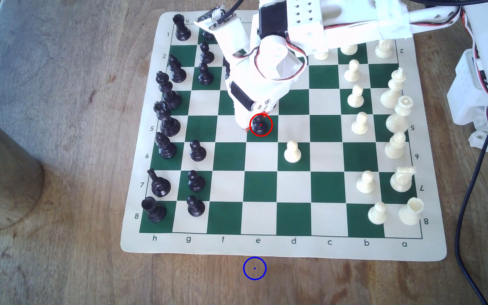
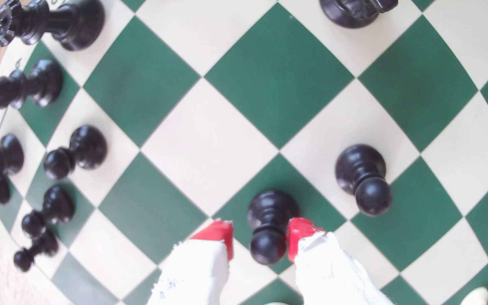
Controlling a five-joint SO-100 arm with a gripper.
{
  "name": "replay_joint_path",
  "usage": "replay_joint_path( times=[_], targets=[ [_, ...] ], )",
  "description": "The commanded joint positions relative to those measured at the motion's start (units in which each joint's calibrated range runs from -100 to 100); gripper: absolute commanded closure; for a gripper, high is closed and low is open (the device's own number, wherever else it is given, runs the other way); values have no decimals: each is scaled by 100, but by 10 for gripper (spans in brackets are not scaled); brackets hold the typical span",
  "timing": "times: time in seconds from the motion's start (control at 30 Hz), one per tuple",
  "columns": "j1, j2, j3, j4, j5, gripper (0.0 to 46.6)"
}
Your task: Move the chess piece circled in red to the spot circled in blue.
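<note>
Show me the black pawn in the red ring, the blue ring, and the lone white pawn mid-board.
black pawn (image 1: pixel 259 124), exterior view, body
blue ring (image 1: pixel 254 268), exterior view, centre dot
white pawn (image 1: pixel 292 152), exterior view, body

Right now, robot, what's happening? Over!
Gripper open, red fingertips straddling black pawn. Pawn standing on green square. Blue-circled spot bare wood off the board; nearest piece a black pawn.

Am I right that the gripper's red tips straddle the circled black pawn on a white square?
Not quite. The gripper does straddle the black pawn, but the pawn stands on a green square, as the wrist view shows.
</note>
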Motion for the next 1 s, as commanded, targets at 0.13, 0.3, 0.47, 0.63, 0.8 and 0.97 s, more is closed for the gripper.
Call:
replay_joint_path(
  times=[0.13,0.3,0.47,0.63,0.8,0.97],
  targets=[
    [-36,-146,-334,1,59,462],
    [-28,-298,-334,1,68,462],
    [-75,-1173,-298,296,117,462],
    [-482,-2378,-62,722,88,462],
    [-1373,-2811,591,583,147,462],
    [-2156,-2107,573,18,225,462]
  ],
)
